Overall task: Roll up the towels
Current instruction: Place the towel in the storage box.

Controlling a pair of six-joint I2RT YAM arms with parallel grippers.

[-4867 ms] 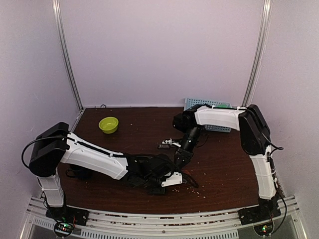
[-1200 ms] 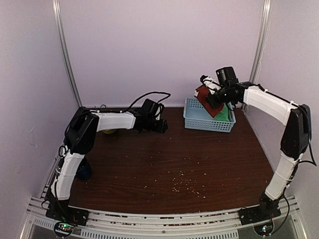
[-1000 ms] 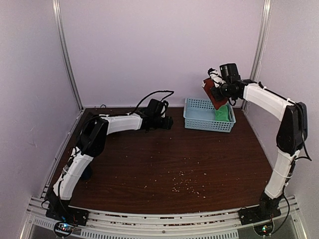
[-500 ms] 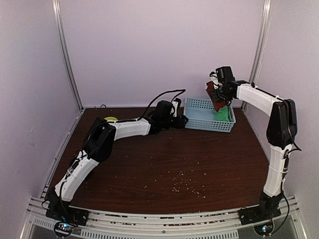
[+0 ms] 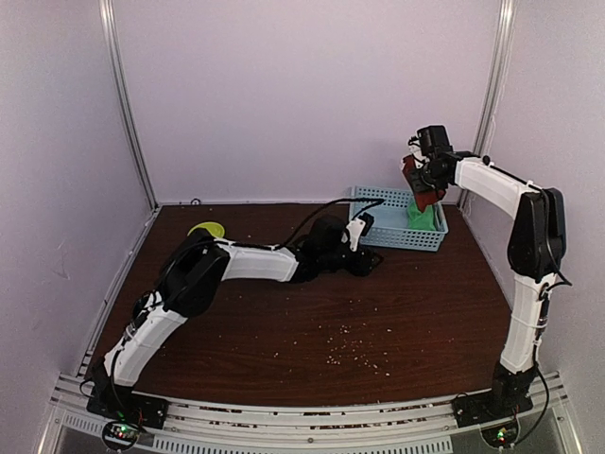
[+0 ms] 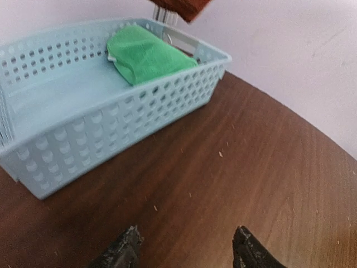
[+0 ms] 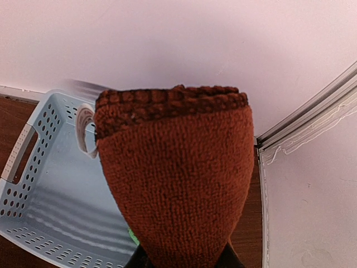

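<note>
The rust towel (image 7: 173, 178) is pinched between the right fingers (image 7: 138, 262) and held above the light-blue basket (image 6: 111, 131). The green towel (image 6: 148, 56) is laid inside that basket. The left fingers (image 6: 127, 251) are spread, empty, just before the basket's wall.

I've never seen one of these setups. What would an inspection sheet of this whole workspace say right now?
Surface: dark wooden table, crumbs scattered near the front.
Job's things: rust towel held up above the blue basket; green towel lying inside it.
Clutter: yellow-green bowl far left, partly hidden by the left arm.
Jaws: left jaws open, empty, low before the basket; right jaws shut on the rust towel.
Cables: black cable arching over the left arm.
Surroundings: pale walls, metal corner rails.
</note>
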